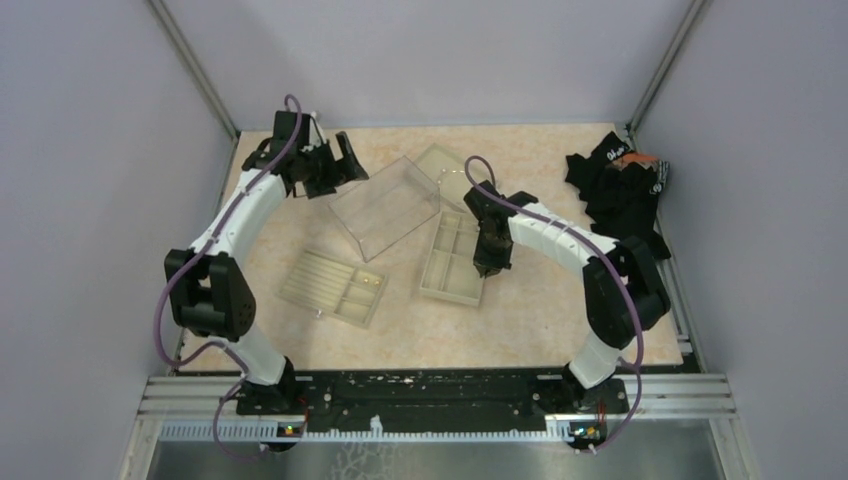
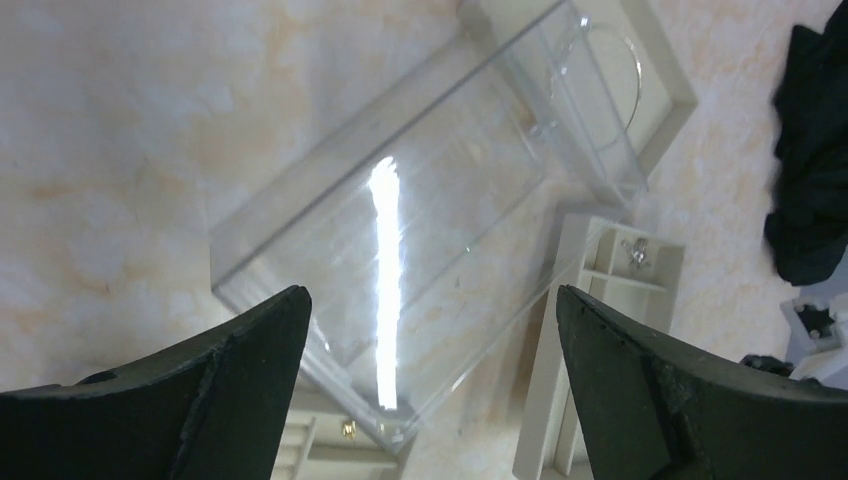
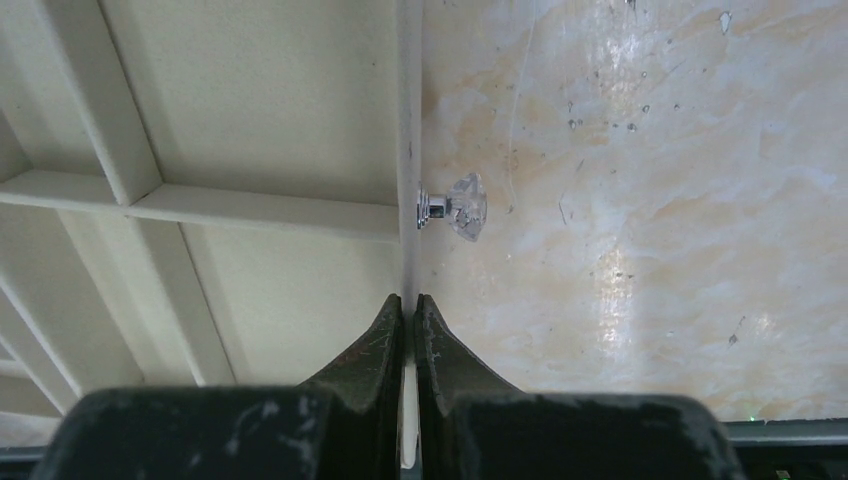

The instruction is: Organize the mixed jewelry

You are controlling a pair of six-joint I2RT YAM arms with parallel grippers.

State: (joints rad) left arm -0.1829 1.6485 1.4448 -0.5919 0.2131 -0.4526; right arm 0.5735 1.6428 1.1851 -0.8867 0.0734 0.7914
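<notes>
A thin silvery wire loop [image 2: 622,66] lies in the far beige tray [image 1: 436,158], partly behind the clear plastic box [image 1: 385,207]. A small silvery ring [image 2: 638,253] sits in a compartment of the middle tray [image 1: 452,262]. A crystal knob is fixed to that tray's outer wall [image 3: 409,120]. A tiny gold piece [image 2: 348,428] rests in the left tray [image 1: 335,287]. My left gripper [image 1: 345,160] [image 2: 430,300] hangs open above the clear box. My right gripper [image 1: 487,268] [image 3: 409,300] is shut on the middle tray's right wall.
A black cloth heap [image 1: 620,190] lies at the back right by the cage frame. The clear box [image 2: 400,200] rests tilted between the three trays. Grey walls enclose the table on three sides.
</notes>
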